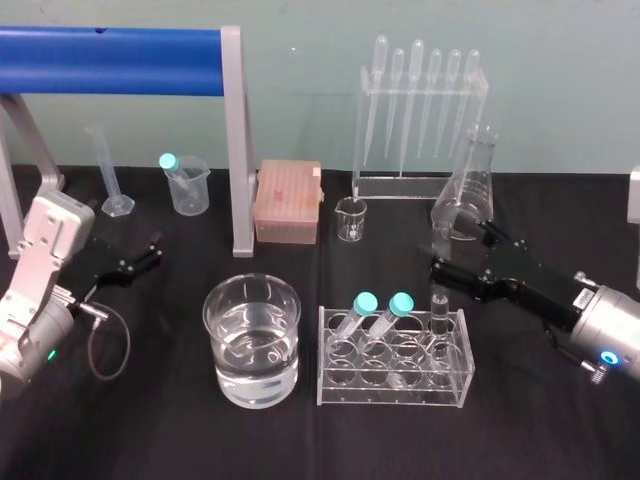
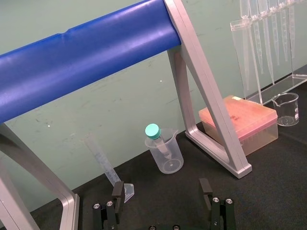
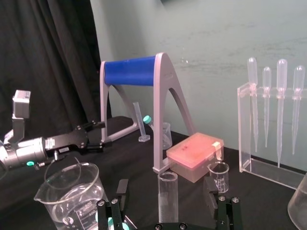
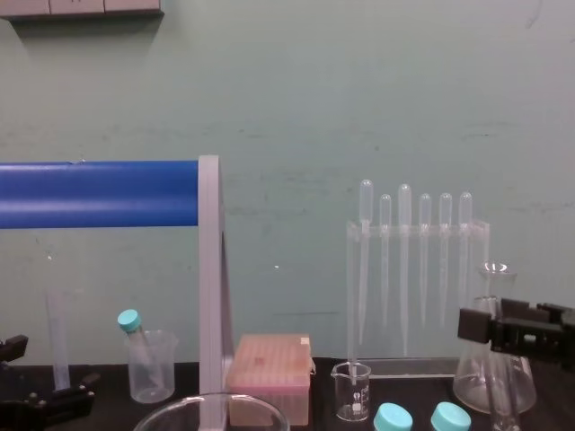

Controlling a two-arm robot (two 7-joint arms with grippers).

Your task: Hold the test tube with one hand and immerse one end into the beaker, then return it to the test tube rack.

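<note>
Seemingly pre-grasp, the open right gripper [image 1: 447, 246] straddles the test tube [image 1: 438, 310] at the rack's [image 1: 330, 385] three o'clock, next closing and lifting; left gripper [image 1: 155, 250] idles.

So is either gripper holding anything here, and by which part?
Nothing is held. The right gripper has its jaws open either side of the test tube, near its top, not touching. The left gripper is open and empty.
</note>
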